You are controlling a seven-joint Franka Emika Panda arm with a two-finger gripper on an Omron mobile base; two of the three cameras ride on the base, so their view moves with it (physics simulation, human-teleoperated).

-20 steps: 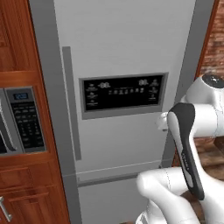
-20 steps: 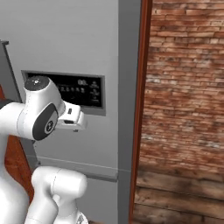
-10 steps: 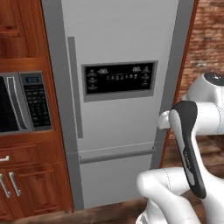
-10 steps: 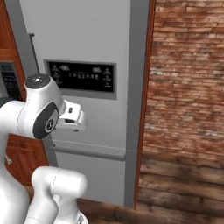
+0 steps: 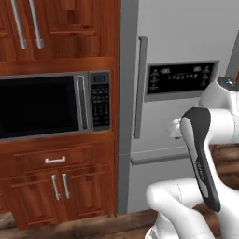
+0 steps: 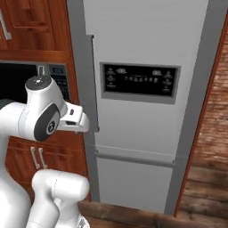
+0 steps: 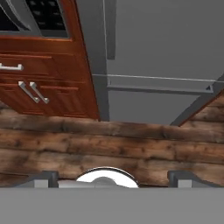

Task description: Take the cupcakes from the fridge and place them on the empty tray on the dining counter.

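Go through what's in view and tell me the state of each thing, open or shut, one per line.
fridge: both doors shut, handle untouched
microwave: door shut
lower cabinet doors: shut
drawer: shut
upper cabinet doors: shut
gripper: fingertips wide apart, holding nothing

The fridge door stands shut, blocking its inside; microwave beside it.

The whole scene slides rightward across both base views as the base drives: the fridge, earlier centred, now sits to the right in the left base view, and the microwave with its wooden cabinets now spreads across that view's left half.
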